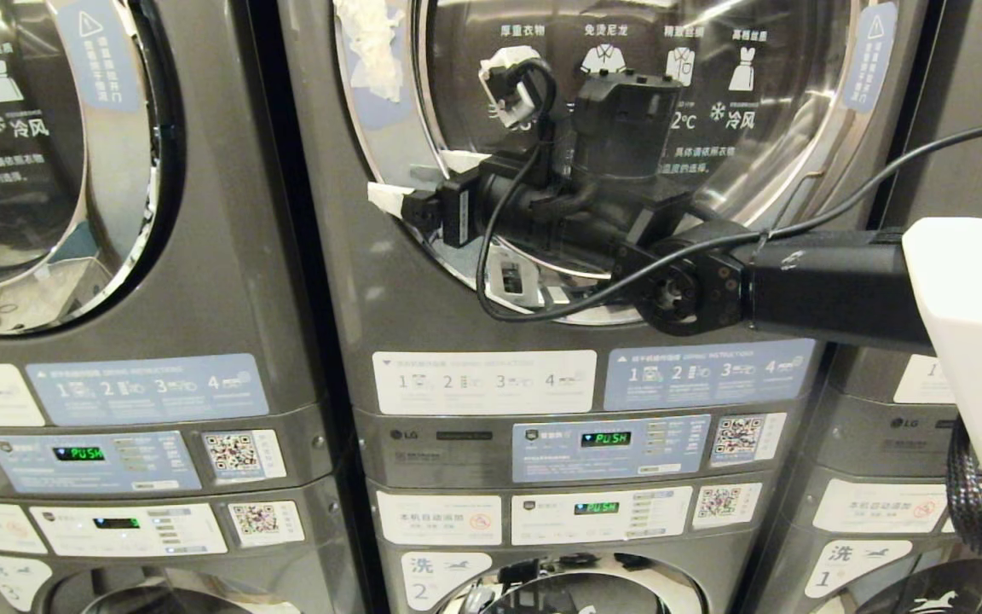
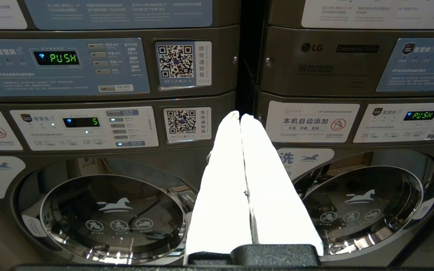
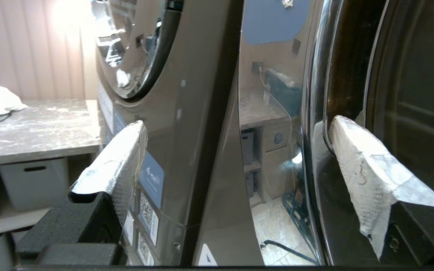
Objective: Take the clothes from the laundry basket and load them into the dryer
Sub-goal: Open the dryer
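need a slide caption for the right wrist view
Right tool open at the dryer, one finger at the chrome door ring's edge.

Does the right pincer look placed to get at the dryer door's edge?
Probably yes: the right pincer is open at the dryer door's chrome rim, one finger inside the rim, nothing between.
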